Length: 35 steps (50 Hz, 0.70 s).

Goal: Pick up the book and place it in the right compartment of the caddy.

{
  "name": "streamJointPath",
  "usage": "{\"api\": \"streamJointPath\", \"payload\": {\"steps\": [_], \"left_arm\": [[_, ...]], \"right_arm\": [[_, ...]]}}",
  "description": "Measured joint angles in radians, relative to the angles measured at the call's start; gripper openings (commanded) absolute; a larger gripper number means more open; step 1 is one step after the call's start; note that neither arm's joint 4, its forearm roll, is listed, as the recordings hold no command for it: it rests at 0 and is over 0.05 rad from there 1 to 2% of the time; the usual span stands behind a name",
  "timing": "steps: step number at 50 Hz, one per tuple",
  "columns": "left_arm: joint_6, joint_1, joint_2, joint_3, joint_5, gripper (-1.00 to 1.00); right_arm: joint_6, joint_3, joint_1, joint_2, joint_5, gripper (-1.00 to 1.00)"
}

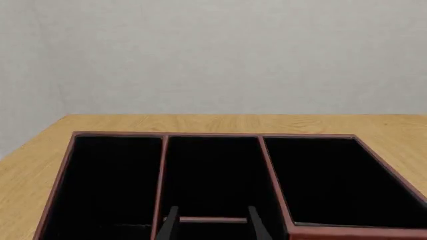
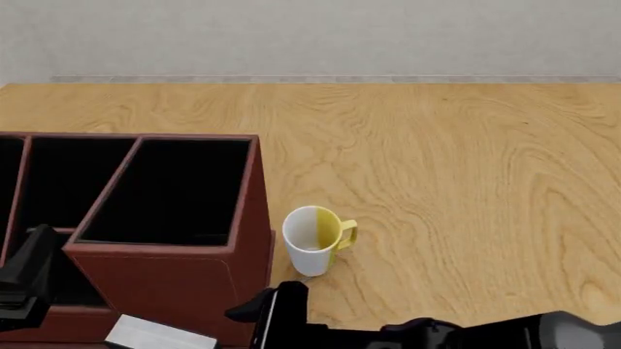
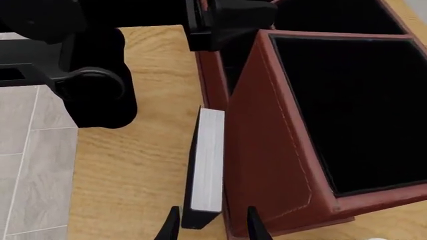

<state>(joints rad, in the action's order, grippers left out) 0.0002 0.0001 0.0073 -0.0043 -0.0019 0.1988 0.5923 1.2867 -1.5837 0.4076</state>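
Book (image 3: 205, 165) placement comes first: we see it standing on its edge on the counter (image 2: 437, 160), pressed up against the near outer wall of the caddy (image 2: 165, 287), outside every bay. In the front view only a pale corner of the book (image 2: 160, 335) shows at the foot of that reddish-brown wall, close to the bottom edge of the picture.

We find the right claw (image 3: 209, 222) low over the book's near end, its two dark fingertips spread apart with the book's end between them; we cannot tell whether either tip touches the cover. In the front view the right claw (image 2: 276, 313) sits just beside the caddy's near right corner.

We see the left claw (image 1: 212, 225) hovering above the middle bay of the caddy, fingertips apart and holding nothing. In the front view it shows as a dark shape (image 2: 25, 280) at the left edge.

The right compartment of the caddy (image 2: 170, 189) is the wide black-lined bay, and we see only its dark lining.

A white-and-yellow mug (image 2: 315, 238) stands upright on the counter just beside the caddy's right wall, apart from it.
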Motion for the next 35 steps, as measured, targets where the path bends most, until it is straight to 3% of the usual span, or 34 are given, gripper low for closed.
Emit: {"api": "streamJointPath", "payload": {"steps": [23, 35], "left_arm": [[0.000, 0.000, 0.000, 0.000, 0.000, 1.00], [0.000, 0.000, 0.000, 0.000, 0.000, 1.00]], "right_arm": [[-0.018, 0.018, -0.010, -0.037, 0.007, 1.00], [0.000, 0.028, -0.004, -0.051, 0.001, 1.00]]}}
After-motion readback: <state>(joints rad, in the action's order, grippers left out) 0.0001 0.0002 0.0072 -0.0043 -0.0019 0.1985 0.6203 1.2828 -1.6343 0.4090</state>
